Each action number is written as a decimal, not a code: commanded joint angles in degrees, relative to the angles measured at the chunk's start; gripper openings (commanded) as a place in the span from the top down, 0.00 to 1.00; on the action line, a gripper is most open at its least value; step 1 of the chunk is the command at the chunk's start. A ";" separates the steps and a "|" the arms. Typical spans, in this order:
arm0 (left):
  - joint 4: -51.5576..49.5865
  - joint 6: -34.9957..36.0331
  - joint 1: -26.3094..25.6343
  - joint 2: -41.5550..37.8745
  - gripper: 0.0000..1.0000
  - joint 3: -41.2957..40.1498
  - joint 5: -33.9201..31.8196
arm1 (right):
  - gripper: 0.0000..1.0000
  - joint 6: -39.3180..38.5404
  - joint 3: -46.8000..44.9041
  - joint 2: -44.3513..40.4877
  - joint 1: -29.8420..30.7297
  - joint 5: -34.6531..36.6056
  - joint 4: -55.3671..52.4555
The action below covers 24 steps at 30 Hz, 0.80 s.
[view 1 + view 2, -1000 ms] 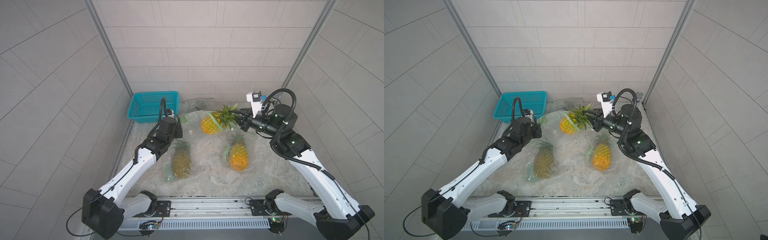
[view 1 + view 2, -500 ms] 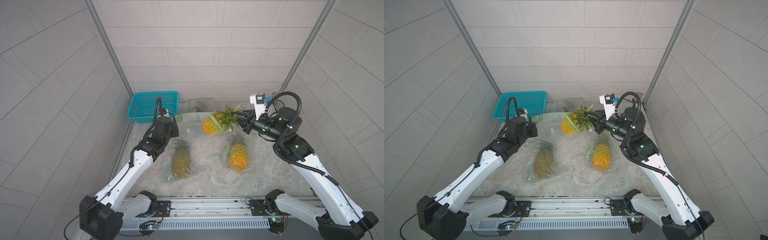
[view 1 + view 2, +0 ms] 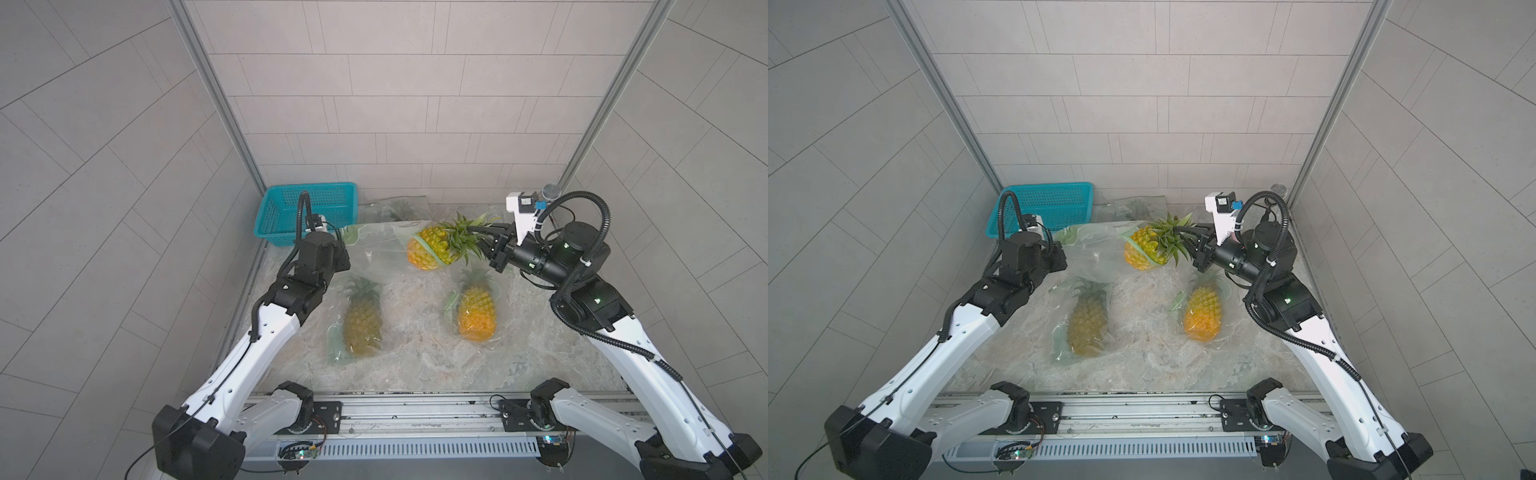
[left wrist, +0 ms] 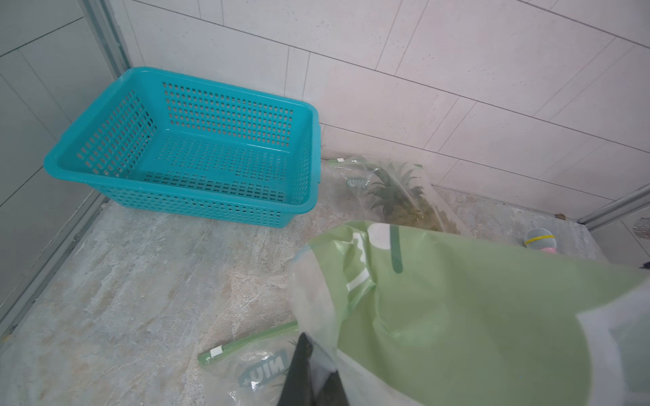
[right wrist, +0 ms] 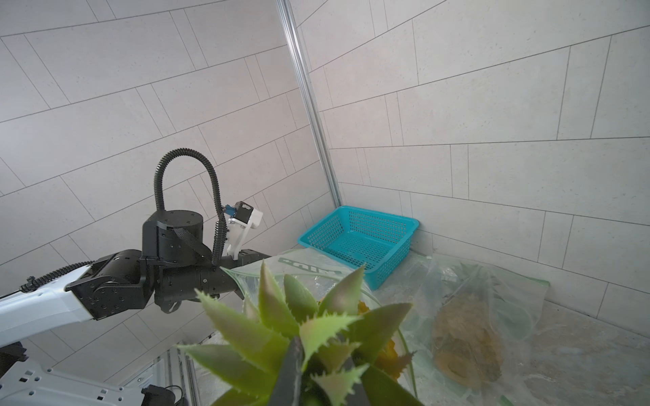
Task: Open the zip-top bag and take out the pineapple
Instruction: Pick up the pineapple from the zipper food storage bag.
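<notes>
- My right gripper [image 3: 478, 237] is clamped on the leafy crown of the pineapple [image 3: 428, 249], held above the table [image 3: 415, 357] near its back edge.
- My left gripper [image 4: 311, 355] is pinched tight on a fold of the zip-top bag [image 4: 457, 298].
- The bag is open; its green rim rings the fruit's body.
- Left to do, I judge: draw the fruit fully clear of the bag and set it down.

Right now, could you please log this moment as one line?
left hand: shut on bag | right hand: shut on pineapple crown | pineapple: sideways, bag rim around body
</notes>
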 commanded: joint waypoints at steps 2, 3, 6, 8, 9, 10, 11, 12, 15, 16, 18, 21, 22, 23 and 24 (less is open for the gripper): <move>-1.91 -0.42 1.33 0.05 1.00 1.18 -3.19 | 1.00 3.05 0.21 -3.37 -0.48 -1.31 13.48; -1.83 -0.30 1.41 -0.02 1.00 1.04 -2.81 | 1.00 3.67 -0.10 -3.38 -0.55 -1.51 14.39; -1.74 -0.25 1.59 -0.02 1.00 0.91 -2.45 | 1.00 4.48 -0.49 -3.09 -0.60 -2.07 15.62; -1.89 0.04 1.68 0.05 1.00 0.82 -2.60 | 1.00 4.96 -0.86 -3.18 -0.64 -2.20 16.51; -1.91 0.16 1.75 0.02 1.00 0.77 -2.59 | 1.00 5.43 -1.20 -3.25 -0.64 -2.36 17.55; -1.91 0.27 1.76 0.08 1.00 0.73 -2.52 | 1.00 6.01 -1.60 -3.36 -0.73 -2.61 18.73; -2.00 0.39 1.83 0.06 1.00 0.76 -2.57 | 1.00 6.29 -1.83 -3.39 -0.73 -2.87 19.43; -2.00 0.48 1.86 0.19 1.00 0.64 -2.43 | 1.00 6.75 -1.93 -3.39 -0.84 -2.92 19.95; -2.09 0.68 1.97 0.38 1.00 0.56 -2.22 | 1.00 7.23 -2.22 -3.46 -0.87 -3.21 20.87; -2.09 0.72 2.04 0.40 1.00 0.50 -2.22 | 1.00 7.34 -2.63 -3.58 -0.95 -3.19 21.60; -2.09 1.03 2.04 0.48 1.00 0.38 -1.95 | 1.00 7.96 -3.42 -3.97 -0.91 -3.42 23.43; -2.18 1.23 2.10 0.48 1.00 0.41 -1.81 | 1.00 8.06 -3.61 -4.10 -0.98 -3.61 24.32; -2.26 1.29 2.18 0.45 1.00 0.47 -1.74 | 1.00 8.14 -3.82 -4.16 -0.98 -3.61 24.71; -2.31 1.33 2.17 0.50 1.00 0.47 -1.68 | 1.00 8.25 -4.12 -4.31 -1.00 -3.69 25.21; -2.42 1.44 2.30 0.57 1.00 0.47 -1.68 | 1.00 8.24 -4.31 -4.43 -0.99 -3.69 25.67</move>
